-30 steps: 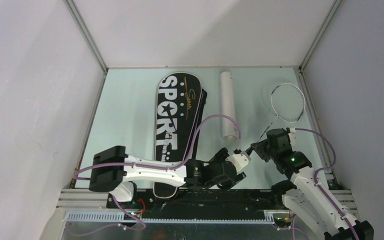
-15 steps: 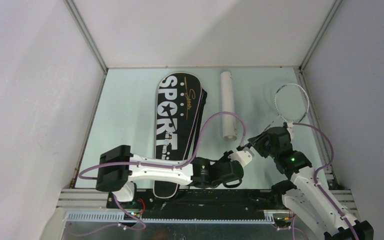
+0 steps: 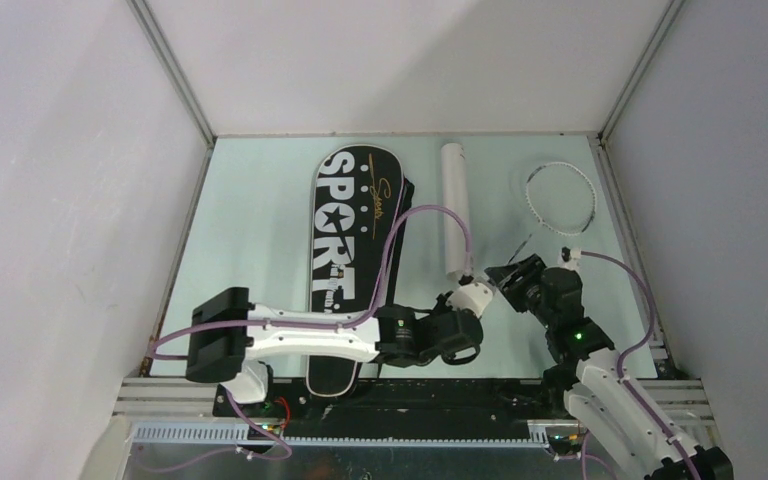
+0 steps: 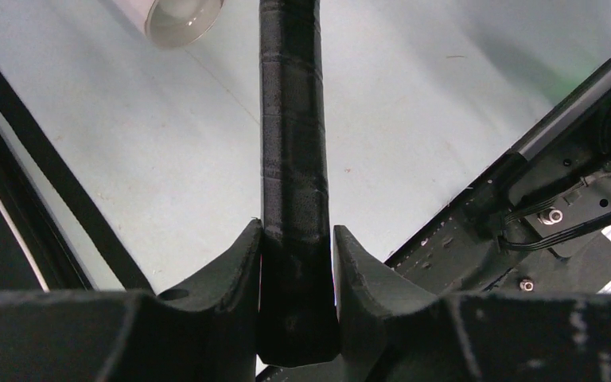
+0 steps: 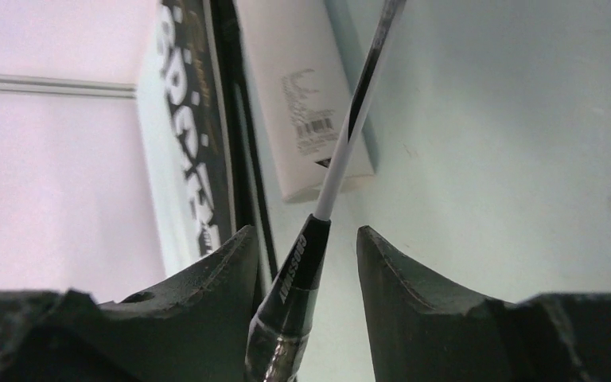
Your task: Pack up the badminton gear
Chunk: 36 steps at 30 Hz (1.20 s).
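Bag [image 3: 355, 230], black, lettered SPORT, flat on the table [image 3: 250, 220] left of centre, long axis running away from the arm bases; left arm stretched across its near end toward the middle; tube [image 3: 456, 210] white, just right of the bag and roughly parallel to it, a strip of table between them, open end toward the near side; left claw [image 3: 478, 295] just near of that open end, closed tight on the black handle of the racket [image 4: 293, 159], both fingers [image 4: 235, 267] pressed against the grip in the wrist view, butt end showing just past them; right claw [image 3: 512, 272] close beside the left one, jaws partly parted, straddling the racket where the handle's cone meets the thin shaft; cone nearer one finger, clear gap on the other side, nothing gripped; shaft runs from the claws toward the far right; silver-framed head [image 3: 560, 197] over the table's far right part, near the right wall; cannot tell whether the head rests on the table.
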Each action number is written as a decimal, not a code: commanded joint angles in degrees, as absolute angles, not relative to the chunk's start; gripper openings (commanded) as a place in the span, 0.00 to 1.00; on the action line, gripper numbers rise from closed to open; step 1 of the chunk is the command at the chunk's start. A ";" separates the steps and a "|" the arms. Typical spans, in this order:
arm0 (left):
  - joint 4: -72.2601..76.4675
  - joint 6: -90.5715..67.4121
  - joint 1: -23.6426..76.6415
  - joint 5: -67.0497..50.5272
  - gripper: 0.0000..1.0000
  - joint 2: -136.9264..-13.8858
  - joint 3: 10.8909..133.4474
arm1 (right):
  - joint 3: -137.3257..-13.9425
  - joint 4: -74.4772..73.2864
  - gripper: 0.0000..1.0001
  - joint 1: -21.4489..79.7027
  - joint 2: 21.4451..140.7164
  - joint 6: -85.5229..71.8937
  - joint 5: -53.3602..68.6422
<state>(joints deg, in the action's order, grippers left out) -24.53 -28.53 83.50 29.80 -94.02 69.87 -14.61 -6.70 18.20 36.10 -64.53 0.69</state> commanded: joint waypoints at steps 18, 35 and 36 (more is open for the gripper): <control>-17.45 -37.52 81.57 27.06 0.00 -83.85 62.79 | -9.01 14.14 0.57 16.34 39.04 -74.98 0.36; -13.74 -39.97 81.47 24.39 0.00 -80.62 60.06 | -6.51 23.13 0.21 18.17 41.97 -77.35 -1.62; -13.41 -40.16 81.50 24.40 0.00 -80.38 59.87 | -6.37 23.25 0.11 18.32 41.73 -77.06 -2.14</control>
<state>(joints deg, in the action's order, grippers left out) -18.39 -38.81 81.54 23.90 -83.53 59.88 -6.39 17.89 17.41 42.33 -76.97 0.40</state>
